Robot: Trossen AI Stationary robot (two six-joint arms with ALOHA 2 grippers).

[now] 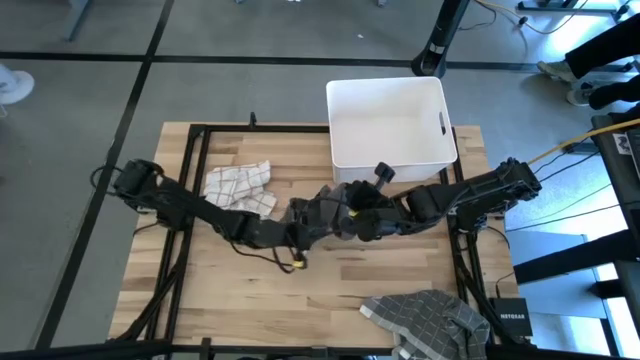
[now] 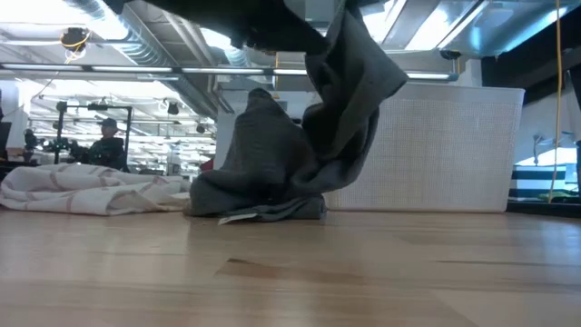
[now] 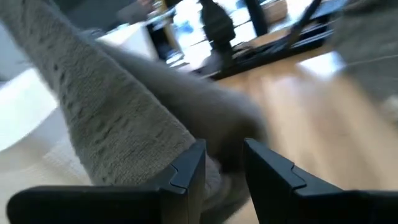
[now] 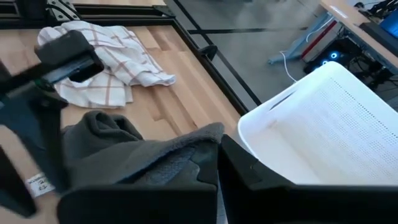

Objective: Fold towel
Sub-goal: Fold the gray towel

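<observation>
Fingers of the right gripper (image 4: 217,163) clench the grey towel (image 2: 290,154), lifted mid-table beside the white bin (image 1: 390,122). The left gripper (image 3: 224,167) is at it too, still partly open. A checked cloth (image 1: 240,187) lies nearby, another grey cloth (image 1: 428,320) at the table's (image 1: 400,270) near edge.

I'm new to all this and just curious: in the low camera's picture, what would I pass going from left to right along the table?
White towel with reddish stripes → dark grey towel, partly lifted from above → white bin.
</observation>
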